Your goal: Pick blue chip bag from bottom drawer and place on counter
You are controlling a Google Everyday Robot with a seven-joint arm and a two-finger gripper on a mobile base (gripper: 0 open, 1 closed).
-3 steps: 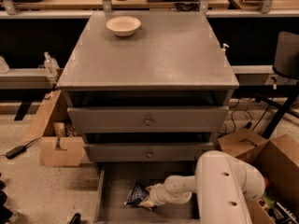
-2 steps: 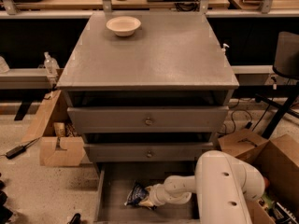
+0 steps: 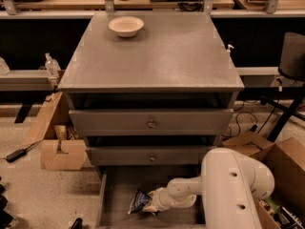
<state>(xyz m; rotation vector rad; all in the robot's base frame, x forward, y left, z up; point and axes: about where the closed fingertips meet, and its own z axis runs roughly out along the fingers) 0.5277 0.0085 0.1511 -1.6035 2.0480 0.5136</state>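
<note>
The blue chip bag point(image 3: 139, 200) is held crinkled in my closed gripper, just lifting off the floor of the open bottom drawer point(image 3: 116, 185), near its middle. My white arm reaches down into the drawer from the right, and my gripper point(image 3: 151, 203) is at the bag's right edge, holding it. The counter point(image 3: 157, 56) is the broad grey top of the cabinet, well above the drawer.
A cream bowl point(image 3: 126, 26) stands at the counter's back left. Two knobbed upper drawers point(image 3: 151, 123) are closed above the open one. Cardboard boxes sit on the floor at left point(image 3: 62, 152) and right point(image 3: 281, 161). A spray bottle point(image 3: 51, 67) stands on the left ledge.
</note>
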